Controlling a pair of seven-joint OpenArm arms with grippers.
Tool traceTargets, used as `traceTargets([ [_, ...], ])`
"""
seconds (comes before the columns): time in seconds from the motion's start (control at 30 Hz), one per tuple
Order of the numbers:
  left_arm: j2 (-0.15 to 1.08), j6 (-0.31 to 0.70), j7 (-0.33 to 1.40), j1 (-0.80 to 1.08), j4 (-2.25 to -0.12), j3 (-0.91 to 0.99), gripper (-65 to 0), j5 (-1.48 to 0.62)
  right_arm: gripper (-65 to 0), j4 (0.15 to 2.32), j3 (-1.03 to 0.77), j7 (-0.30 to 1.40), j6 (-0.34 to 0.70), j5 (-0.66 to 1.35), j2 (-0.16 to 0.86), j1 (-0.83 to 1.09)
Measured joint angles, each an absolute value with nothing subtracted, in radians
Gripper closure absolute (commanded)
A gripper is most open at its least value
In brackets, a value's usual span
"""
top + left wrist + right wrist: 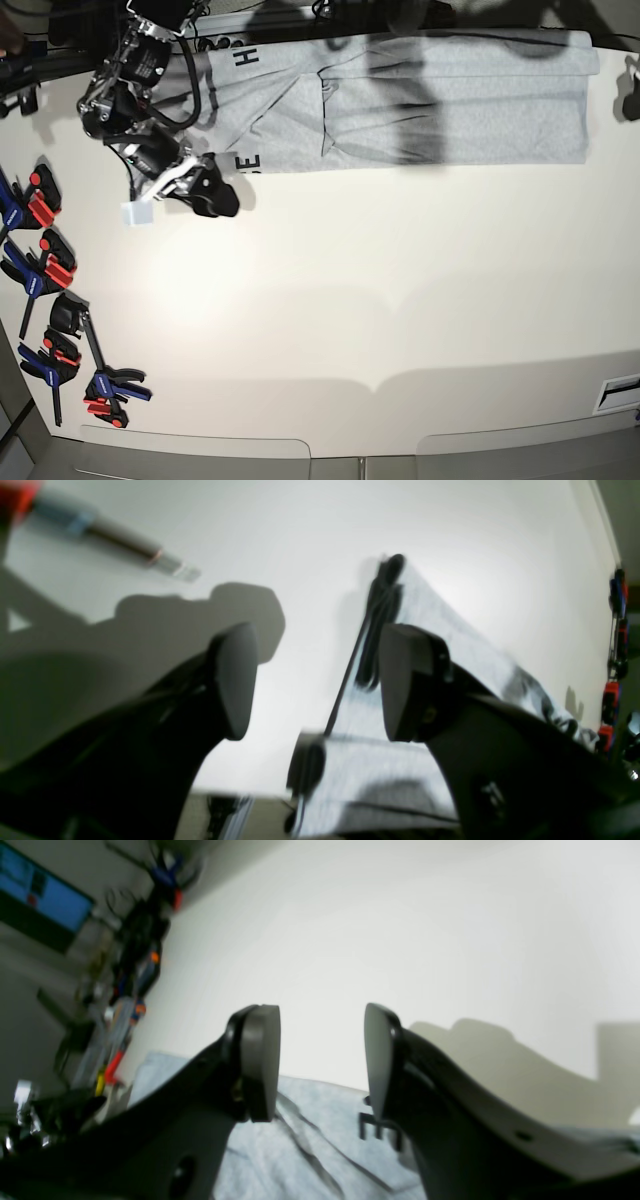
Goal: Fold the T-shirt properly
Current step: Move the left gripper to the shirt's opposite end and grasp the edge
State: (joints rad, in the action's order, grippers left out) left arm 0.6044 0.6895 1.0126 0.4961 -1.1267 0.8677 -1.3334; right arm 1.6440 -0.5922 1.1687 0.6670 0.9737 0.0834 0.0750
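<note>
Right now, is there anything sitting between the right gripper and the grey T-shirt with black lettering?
Nothing visible. The right gripper, jaws apart and empty, hangs above the lower edge of the light heather-grey T-shirt, with only empty air between them. The blue and red clamps lie off at the table's edge, away from the shirt.

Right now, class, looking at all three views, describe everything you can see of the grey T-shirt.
The T-shirt is light heather-grey and looks like soft cotton. It lies folded into a long horizontal band along the table's far edge, with shadows across it. Black block letters show near its left end in the base view. Creases run through the cloth. Both grippers stand open near it, and neither holds it.
</note>
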Motion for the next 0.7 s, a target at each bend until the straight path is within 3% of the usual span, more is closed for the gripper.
traceTargets([
  [0.47, 0.442, 0.693, 1.027, 0.512, -1.128, 0.87, -35.7, -1.357, -26.0, 1.644, -0.651, 1.18, 0.682, 1.0, 0.083, 0.075],
  [0.7, 0.435, 0.694, 1.015, 0.498, -1.128, 0.813, -35.7, -1.338, -26.0, 1.644, -0.651, 1.18, 0.682, 1.026, 0.083, 0.074],
])
